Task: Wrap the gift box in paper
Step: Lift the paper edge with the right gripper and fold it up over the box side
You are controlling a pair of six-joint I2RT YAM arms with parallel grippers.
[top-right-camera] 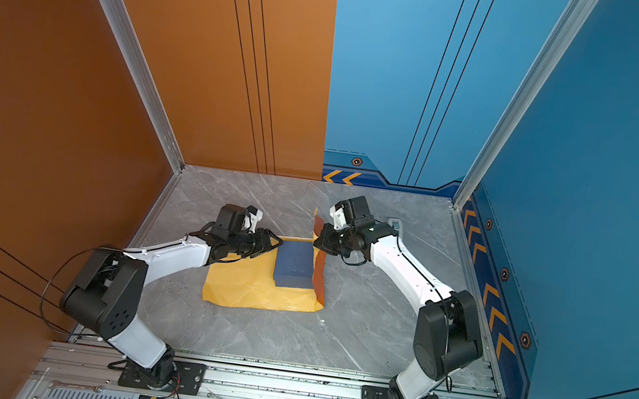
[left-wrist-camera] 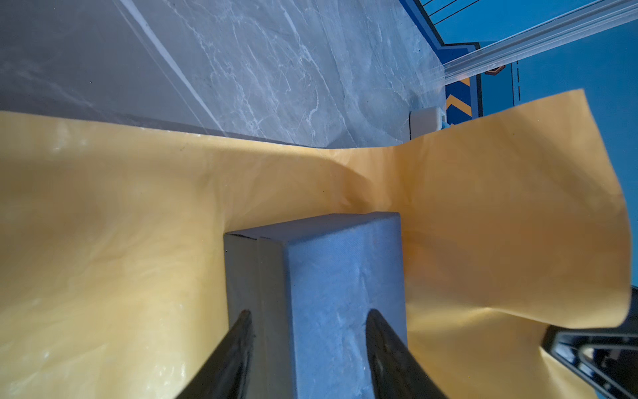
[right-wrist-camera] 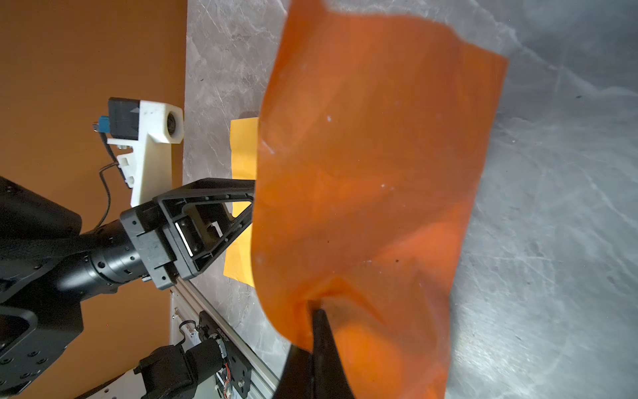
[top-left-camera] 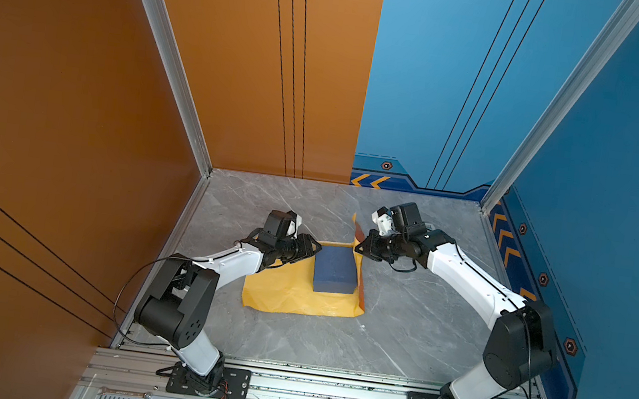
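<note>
We find the near strip of the grey marble tabletop [top-left-camera: 332, 345] bare, open for passage in front of the large creased paper [top-left-camera: 288, 293], which lies pale yellow face up. The small dark navy-blue gift box [top-left-camera: 336, 267] occupies its right part. The paper's right edge stands up as an orange flap, pinched by the right gripper [top-left-camera: 357, 248], and walls off the box's right side. The left gripper [top-left-camera: 317, 247], jaws apart, crowds the box's far left corner. The far strip is free but for a small white-grey object [left-wrist-camera: 424, 121] far right.
</note>
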